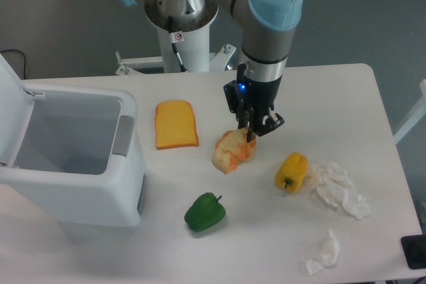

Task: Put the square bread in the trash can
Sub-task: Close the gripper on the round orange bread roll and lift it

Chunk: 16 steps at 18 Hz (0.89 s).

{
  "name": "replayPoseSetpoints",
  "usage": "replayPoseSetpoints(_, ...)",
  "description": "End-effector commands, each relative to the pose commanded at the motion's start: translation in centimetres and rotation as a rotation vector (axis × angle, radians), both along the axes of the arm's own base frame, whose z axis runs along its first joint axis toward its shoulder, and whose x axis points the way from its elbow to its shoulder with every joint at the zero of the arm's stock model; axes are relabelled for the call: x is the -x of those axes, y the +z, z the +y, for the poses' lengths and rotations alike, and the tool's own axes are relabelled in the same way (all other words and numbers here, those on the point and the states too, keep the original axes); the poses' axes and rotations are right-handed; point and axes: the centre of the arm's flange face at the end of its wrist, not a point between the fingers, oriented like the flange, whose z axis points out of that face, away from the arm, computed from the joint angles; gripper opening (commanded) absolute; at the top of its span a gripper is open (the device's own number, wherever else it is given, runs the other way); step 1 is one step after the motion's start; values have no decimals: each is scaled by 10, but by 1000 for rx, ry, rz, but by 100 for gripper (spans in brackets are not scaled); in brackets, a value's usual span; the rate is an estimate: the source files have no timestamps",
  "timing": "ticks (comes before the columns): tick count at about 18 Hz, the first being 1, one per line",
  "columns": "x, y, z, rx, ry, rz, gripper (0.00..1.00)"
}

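Looking for writing first: you get none that reads. There's a small red-and-white sticker [177,36] on the arm's base column, too small to make out, and a blue light on the gripper body.

Your gripper [253,132] points down at table centre, fingers right at the upper edge of the bread [233,151]. The dark fingers [268,124] sit close together with only a narrow gap, and they look to touch or pinch the bread's top at its 1 o'clock corner. You can't tell from this view whether they actually clamp it or just rest against it. The bread itself is pale cream with orange-brown crust patches, tilted.

From the bread, clock-wise:
- toast [176,124] at 10 o'clock, flat on the table, near but apart from the bread
- yellow pepper [291,171] at 4 o'clock, near, not touching the bread
- tissue [339,189] just past the yellow pepper at 4 o'clock, crumpled, touching or just beside it
- a second tissue scrap [324,252] at 5 o'clock near the front edge, apart from the first
- green pepper [204,212] at 7 o'clock, near
- bin [73,191] at 9 o'clock, well apart from the bread, at the table's left end, lid [10,88] swung up and open, grey panel [122,136] on its right rim facing the toast

Inside the bin you see only bare pale walls and floor.
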Motion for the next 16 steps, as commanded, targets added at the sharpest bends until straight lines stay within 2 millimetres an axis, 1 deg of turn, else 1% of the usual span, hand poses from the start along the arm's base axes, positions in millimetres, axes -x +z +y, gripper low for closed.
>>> replayPoseSetpoints(3,0,1,1,-12,5,-9,31)
replayPoseSetpoints(8,9,10,-4,-46,27,-22,31)
replayPoseSetpoints(14,12,27,0,-108,100,-48,31)
replayPoseSetpoints(16,12,39,4,-142,135,-58,31)
